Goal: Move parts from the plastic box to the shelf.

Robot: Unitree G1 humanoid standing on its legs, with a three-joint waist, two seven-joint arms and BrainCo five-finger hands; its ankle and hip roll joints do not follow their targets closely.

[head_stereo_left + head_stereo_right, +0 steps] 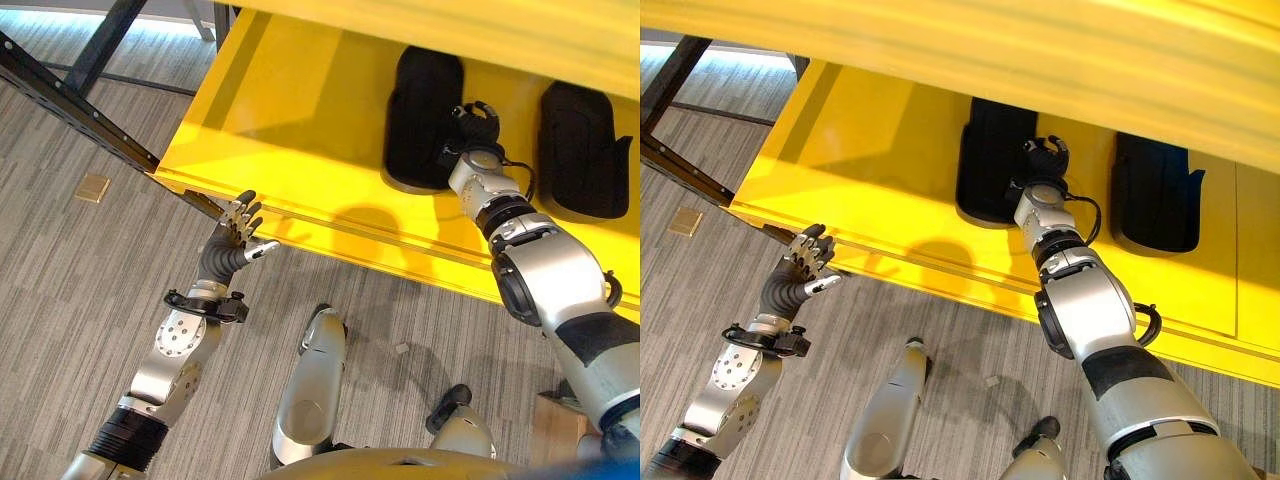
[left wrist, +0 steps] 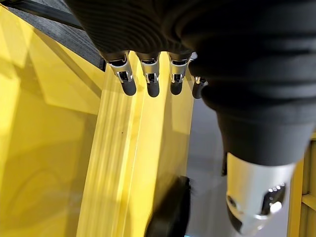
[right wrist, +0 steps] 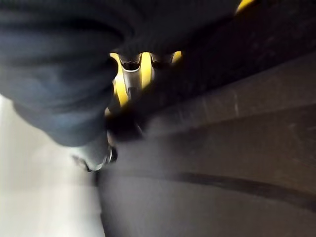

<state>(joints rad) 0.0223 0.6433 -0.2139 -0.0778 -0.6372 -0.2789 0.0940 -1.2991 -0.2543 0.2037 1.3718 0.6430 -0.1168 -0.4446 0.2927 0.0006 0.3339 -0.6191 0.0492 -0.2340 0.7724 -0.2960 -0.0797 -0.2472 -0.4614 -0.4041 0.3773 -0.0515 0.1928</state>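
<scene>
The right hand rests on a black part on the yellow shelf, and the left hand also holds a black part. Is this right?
Not quite. The left hand holds nothing: in the left eye view its fingers are spread open by the shelf edge. The right hand is at the black part.

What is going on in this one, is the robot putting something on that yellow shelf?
Yes, it looks so. The right robot hand reaches over the yellow shelf and rests against a black part lying there; whether its fingers grip the part cannot be told. A second black part lies on the shelf further to the right. The left robot hand is open, fingers straight, empty, at the shelf's front edge above the grey floor.
</scene>
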